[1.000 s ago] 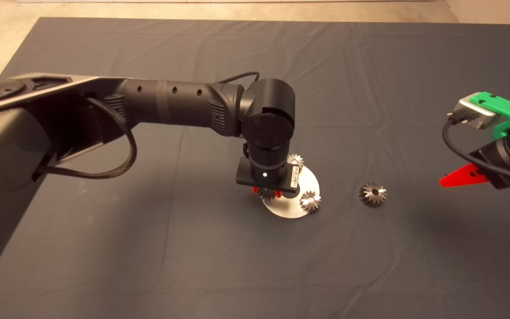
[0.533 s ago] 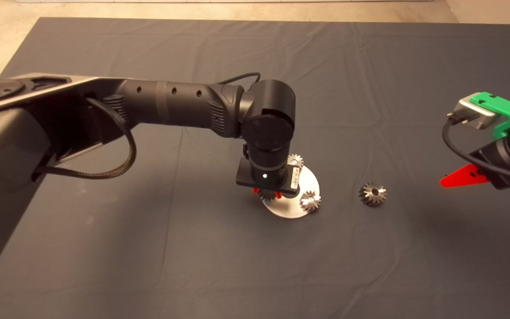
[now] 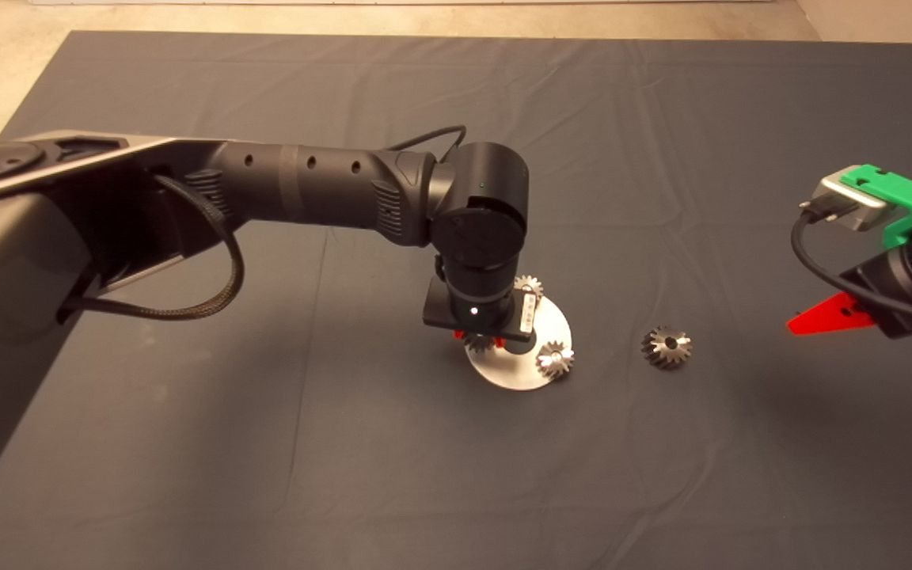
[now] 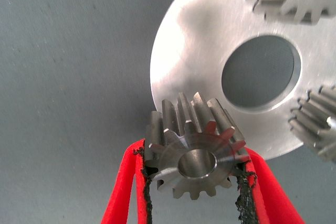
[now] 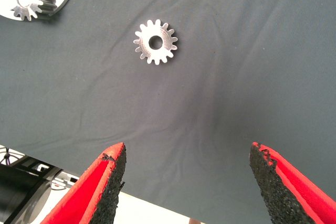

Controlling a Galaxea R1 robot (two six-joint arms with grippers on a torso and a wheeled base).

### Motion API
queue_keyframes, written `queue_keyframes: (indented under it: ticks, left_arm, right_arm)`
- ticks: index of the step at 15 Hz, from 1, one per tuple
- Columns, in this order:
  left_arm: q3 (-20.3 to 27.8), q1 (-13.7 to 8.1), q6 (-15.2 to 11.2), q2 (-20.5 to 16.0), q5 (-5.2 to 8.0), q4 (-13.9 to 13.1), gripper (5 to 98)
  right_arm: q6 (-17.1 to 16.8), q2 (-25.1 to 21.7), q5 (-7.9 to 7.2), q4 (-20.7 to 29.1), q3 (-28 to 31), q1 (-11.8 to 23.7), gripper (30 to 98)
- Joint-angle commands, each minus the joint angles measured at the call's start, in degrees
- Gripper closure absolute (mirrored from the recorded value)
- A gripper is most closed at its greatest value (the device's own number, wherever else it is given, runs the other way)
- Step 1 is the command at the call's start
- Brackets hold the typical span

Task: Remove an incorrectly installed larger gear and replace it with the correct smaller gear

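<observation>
My left gripper is shut on the smaller gear, a shiny steel toothed gear. It holds the gear at the left rim of a round steel disc; whether the gear rests on the disc is hidden. In the head view this gear peeks out under the wrist. The larger gear, cone-shaped with a dark centre hole, lies alone on the mat to the right of the disc and also shows in the right wrist view. My right gripper hangs open at the mat's right side, well clear of it.
Two more small gears sit on the disc, which has a large round hole in its middle. The left arm stretches across from the left over the dark mat. Bare floor borders the mat's far edge.
The left wrist has risen slightly over the disc with the smaller gear still gripped. The larger gear and the right arm have not moved.
</observation>
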Motion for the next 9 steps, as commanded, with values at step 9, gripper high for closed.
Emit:
queue_keyframes:
  ticks: [9]
  left_arm:
    - [2.83,0.11,-0.47,-0.38,2.57,0.83,76.0]
  right_arm:
    - [-0.20,0.20,-0.08,1.88,0.20,1.03,65.7]
